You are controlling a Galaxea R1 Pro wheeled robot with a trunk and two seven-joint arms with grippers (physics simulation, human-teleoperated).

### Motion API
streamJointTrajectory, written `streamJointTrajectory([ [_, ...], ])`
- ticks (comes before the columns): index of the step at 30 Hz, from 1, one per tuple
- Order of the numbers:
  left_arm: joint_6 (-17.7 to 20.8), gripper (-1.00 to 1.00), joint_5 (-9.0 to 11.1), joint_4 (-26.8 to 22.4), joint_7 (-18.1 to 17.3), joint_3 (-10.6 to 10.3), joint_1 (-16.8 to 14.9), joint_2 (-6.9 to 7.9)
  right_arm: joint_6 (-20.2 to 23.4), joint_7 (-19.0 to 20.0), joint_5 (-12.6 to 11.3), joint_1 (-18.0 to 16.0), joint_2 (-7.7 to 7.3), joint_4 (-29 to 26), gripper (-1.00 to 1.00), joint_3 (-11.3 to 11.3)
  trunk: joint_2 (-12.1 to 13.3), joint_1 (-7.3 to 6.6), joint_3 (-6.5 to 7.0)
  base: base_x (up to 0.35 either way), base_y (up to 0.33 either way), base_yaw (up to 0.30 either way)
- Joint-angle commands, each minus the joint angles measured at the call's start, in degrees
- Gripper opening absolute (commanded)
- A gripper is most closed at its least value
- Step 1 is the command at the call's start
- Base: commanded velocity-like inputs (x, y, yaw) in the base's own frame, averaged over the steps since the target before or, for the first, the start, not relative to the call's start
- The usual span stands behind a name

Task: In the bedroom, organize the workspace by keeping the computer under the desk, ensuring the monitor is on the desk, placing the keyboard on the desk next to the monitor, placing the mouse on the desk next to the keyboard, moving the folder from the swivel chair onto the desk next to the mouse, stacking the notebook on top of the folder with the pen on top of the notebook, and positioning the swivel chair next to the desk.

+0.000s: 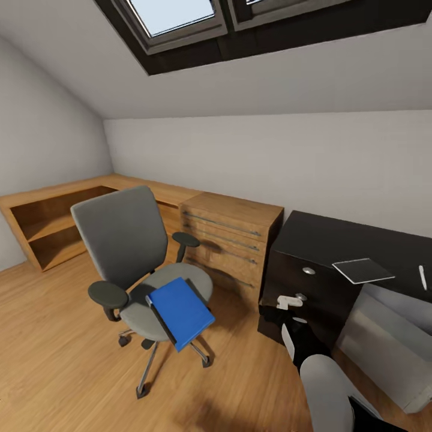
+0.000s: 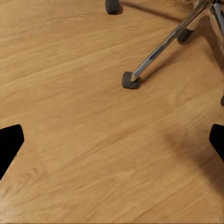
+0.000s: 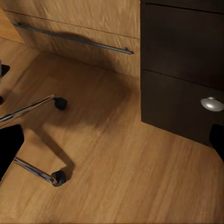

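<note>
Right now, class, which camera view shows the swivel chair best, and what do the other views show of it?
The head view: it shows the whole swivel chair, seat, back, armrests and base, with the blue folder on its seat. The left wrist view catches just chrome legs and casters; the right wrist view likewise shows two legs with casters.

Grey walls (image 1: 288,156) w/ sloped ceiling, dark-framed skylights (image 1: 180,18) letting in pale daylight. Light wood floor (image 1: 54,360), soft shadows on it. Low wooden corner shelf unit (image 1: 48,225) along left wall, running into a light wooden drawer chest (image 1: 234,240) w/ long metal bar handles.
</note>
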Motion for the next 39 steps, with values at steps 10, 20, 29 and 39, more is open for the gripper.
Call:
streamJointTrajectory([
  [10, -1.32, 1.00, 0.48, 0.67, -0.01, -0.14, 0.02, 0.03, 0.09, 0.51, 0.57, -0.04, 0.08, -0.04, 1.00, -0.49, -0.03, 0.00, -0.05, 0.000, 0.268, -0.010],
  [20, -1.18, 1.00, 0.41, 0.82, -0.01, -0.46, 0.02, 0.00, -2.28, 0.58, 0.62, 0.50, -1.38, 0.32, 1.00, -1.08, -0.03, 0.00, -0.05, 0.000, 0.182, 0.000],
  [29, -1.02, 1.00, 0.50, 0.88, 0.22, -0.34, 0.02, 0.02, -2.92, 0.73, 0.24, 0.73, -1.99, 1.08, 1.00, -5.02, -0.03, 0.00, -0.05, 0.000, 0.006, 0.000],
  [39, -1.02, 1.00, 0.78, 2.25, 0.50, -0.30, 0.02, 0.10, -4.43, 0.74, -4.30, 0.75, -2.09, 2.19, 1.00, -5.81, -3.23, 1.76, -1.48, 0.000, 0.000, -0.005],
])
